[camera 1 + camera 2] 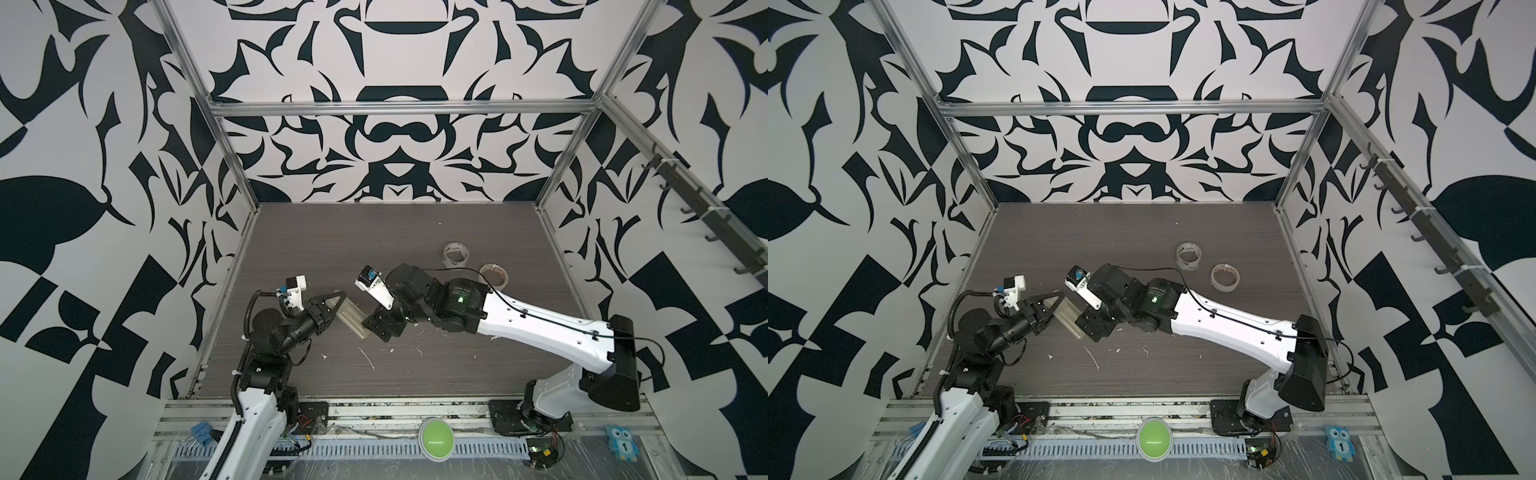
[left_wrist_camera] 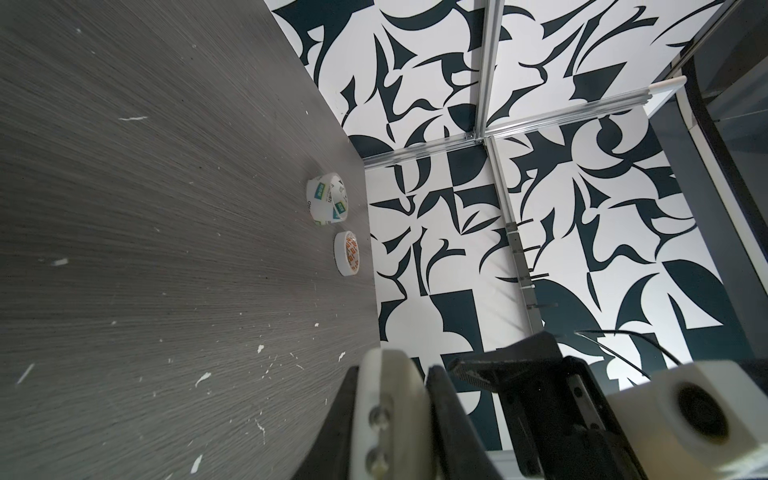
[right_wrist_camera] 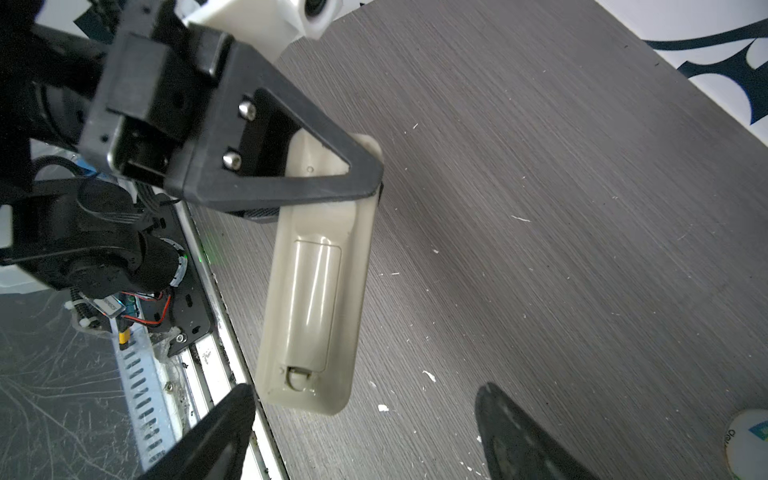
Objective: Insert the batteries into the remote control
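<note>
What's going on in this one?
The left gripper is shut on one end of the remote control, holding it with its pale back toward the right wrist camera. The battery cover looks closed, and no batteries are visible. The right gripper stands open by the remote's free end, gripping nothing. Two tape rolls sit aside.

Cream remote control [image 3: 316, 282], back showing, cover [image 3: 313, 303] shut, one end in left gripper [image 3: 370, 185].

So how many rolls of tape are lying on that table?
2. The printed white roll lies flat toward the table's far right. The narrower roll lies beside it, nearer and further right, not touching. None seem hidden.
</note>
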Available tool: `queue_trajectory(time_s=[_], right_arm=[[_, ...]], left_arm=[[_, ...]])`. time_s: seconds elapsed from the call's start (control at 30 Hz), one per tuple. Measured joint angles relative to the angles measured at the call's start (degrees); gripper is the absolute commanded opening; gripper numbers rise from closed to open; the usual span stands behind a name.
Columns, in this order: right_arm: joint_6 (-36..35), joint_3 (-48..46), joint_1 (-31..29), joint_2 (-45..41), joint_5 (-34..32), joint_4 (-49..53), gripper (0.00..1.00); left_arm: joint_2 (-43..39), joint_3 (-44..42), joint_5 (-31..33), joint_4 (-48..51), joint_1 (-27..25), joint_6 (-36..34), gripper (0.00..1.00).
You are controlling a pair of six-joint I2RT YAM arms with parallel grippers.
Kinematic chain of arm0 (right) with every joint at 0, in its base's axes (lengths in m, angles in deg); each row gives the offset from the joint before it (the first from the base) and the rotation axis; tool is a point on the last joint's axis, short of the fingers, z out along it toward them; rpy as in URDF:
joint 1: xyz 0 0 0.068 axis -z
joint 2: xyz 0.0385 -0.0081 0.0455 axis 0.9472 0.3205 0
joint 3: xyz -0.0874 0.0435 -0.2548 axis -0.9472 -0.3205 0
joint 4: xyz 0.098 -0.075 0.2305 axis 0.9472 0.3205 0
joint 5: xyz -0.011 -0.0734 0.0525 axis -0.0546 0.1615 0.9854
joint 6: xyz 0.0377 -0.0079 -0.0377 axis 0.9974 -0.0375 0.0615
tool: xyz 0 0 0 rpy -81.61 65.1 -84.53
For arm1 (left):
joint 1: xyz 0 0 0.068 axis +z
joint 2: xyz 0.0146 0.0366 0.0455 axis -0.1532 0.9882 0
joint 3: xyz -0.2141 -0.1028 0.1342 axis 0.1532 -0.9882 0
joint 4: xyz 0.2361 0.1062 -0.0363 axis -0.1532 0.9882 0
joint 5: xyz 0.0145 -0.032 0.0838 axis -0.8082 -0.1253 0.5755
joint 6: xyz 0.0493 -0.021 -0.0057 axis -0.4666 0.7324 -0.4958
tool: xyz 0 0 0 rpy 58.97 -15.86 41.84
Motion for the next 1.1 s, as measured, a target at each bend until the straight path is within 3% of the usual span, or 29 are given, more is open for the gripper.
queue_trajectory(time_s=[0.7,1.1], right_arm=[[3.1,0.0,0.0,8.8,3.7,-3.7,0.88],[4.9,0.0,0.0,10.3,4.7,-5.3,0.61]], left_arm=[[0.3,0.0,3.3,0.7,0.0,-0.2,0.00],[1.2,0.0,3.7,0.3,0.0,-0.1,0.00]])
